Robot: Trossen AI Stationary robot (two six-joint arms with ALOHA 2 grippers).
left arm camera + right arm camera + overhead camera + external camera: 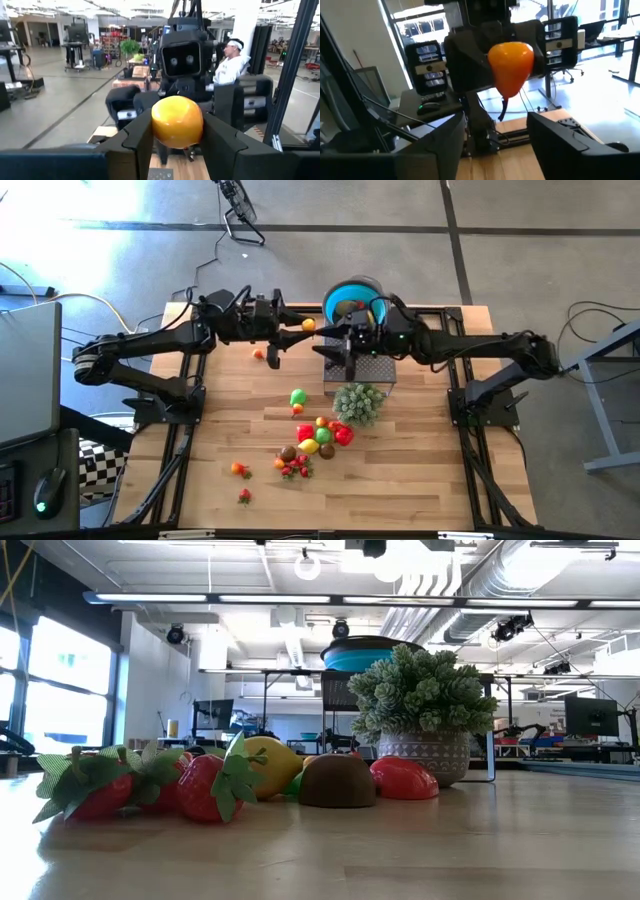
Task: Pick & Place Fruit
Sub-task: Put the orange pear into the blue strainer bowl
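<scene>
While my left hand [176,131] pinches an orange fruit [308,325] just beside the blue bowl [345,292], my right hand [495,131] stands spread (empty); most fruit [318,436] waits on the surface [420,470].

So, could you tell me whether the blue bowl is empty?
Not empty: the high view shows a red fruit inside the blue bowl.
</scene>
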